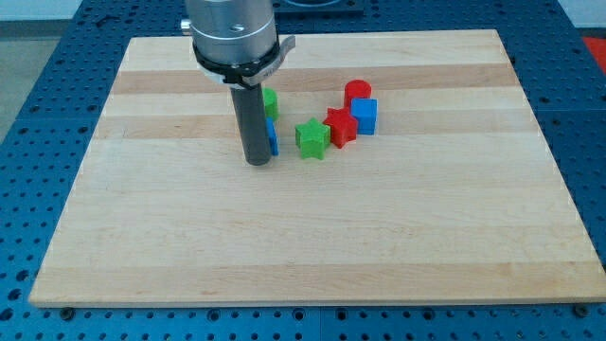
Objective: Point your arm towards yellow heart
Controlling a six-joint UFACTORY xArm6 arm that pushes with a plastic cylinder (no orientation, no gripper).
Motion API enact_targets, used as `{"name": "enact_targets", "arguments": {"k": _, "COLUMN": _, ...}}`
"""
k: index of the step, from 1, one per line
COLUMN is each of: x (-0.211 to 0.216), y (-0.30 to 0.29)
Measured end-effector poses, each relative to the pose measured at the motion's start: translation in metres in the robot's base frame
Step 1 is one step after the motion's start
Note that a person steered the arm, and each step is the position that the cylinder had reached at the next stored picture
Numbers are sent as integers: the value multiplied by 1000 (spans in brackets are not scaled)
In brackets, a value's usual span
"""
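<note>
No yellow heart shows in the camera view; it may be hidden behind the rod. My tip (258, 161) rests on the wooden board (312, 237) left of centre. Just behind the rod, a blue block (273, 136) and a green block (270, 100) peek out on its right side, both mostly hidden. To the right of the tip lie a green star (311, 138), a red star (341, 126), a blue cube (365, 115) and a red cylinder (358, 92), close together in a curved row.
The board lies on a blue perforated table (38, 142). The arm's grey wrist (232, 33) hangs over the board's top left part.
</note>
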State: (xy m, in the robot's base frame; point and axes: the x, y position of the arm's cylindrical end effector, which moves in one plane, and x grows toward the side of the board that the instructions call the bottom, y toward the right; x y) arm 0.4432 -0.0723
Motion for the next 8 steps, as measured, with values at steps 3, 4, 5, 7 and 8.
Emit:
{"name": "enact_targets", "arguments": {"k": 3, "x": 4, "y": -53}}
{"name": "enact_targets", "arguments": {"k": 4, "x": 4, "y": -59}}
{"name": "enact_targets", "arguments": {"k": 5, "x": 3, "y": -68}}
{"name": "enact_targets", "arguments": {"k": 7, "x": -9, "y": -91}}
{"name": "enact_targets", "arguments": {"k": 8, "x": -10, "y": -99}}
